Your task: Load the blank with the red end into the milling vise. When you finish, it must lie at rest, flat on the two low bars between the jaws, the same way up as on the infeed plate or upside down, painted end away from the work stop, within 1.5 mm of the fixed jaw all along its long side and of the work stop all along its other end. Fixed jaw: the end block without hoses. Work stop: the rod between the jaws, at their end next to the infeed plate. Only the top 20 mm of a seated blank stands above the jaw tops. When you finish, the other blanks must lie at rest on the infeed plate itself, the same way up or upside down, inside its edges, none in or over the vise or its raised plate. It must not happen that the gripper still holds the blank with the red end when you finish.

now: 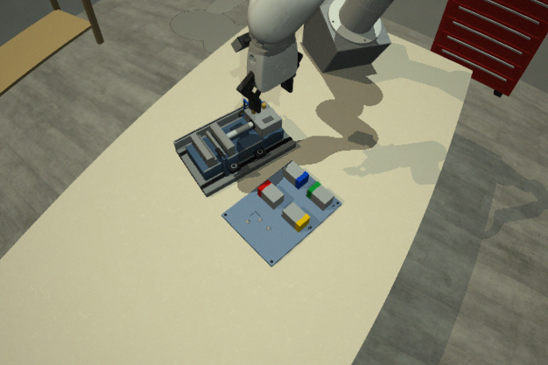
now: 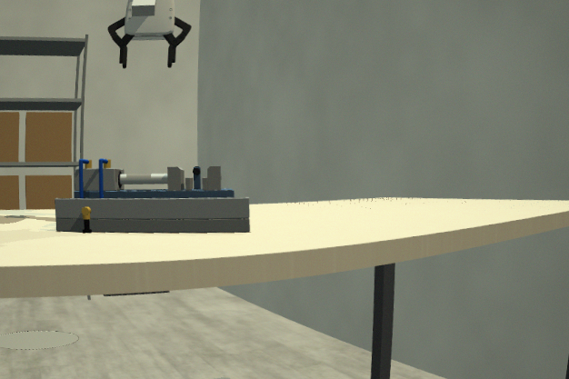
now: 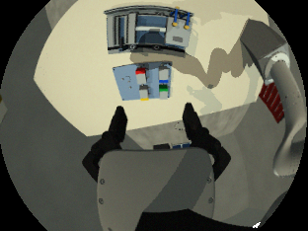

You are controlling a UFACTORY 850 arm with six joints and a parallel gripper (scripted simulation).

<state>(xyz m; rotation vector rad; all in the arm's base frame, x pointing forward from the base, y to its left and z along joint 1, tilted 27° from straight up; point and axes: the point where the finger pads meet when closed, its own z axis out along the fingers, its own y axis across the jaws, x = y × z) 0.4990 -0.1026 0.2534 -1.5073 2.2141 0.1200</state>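
Observation:
My gripper (image 1: 271, 98) (image 2: 146, 64) (image 3: 154, 111) is open and empty, high above the table, fingers pointing down. The blank with the red end (image 1: 271, 195) (image 3: 141, 78) lies on the blue infeed plate (image 1: 277, 248) (image 3: 127, 91), its red end toward the vise. The vise's fixed jaw (image 1: 203, 148) (image 2: 214, 177) and moving jaw (image 1: 221, 136) (image 2: 175, 177) stand apart, with no blank between them. The work stop (image 2: 196, 173) shows between the jaws. The low bars are partly hidden by the jaws.
Blanks with blue (image 1: 295, 171), green (image 1: 323, 197) and yellow (image 1: 294, 214) ends also lie on the infeed plate. Small pins stand on its other half. The vise sits on a raised grey plate (image 2: 151, 208). Its hose block (image 1: 263, 117) carries blue hoses (image 2: 101, 179) and yellow fittings.

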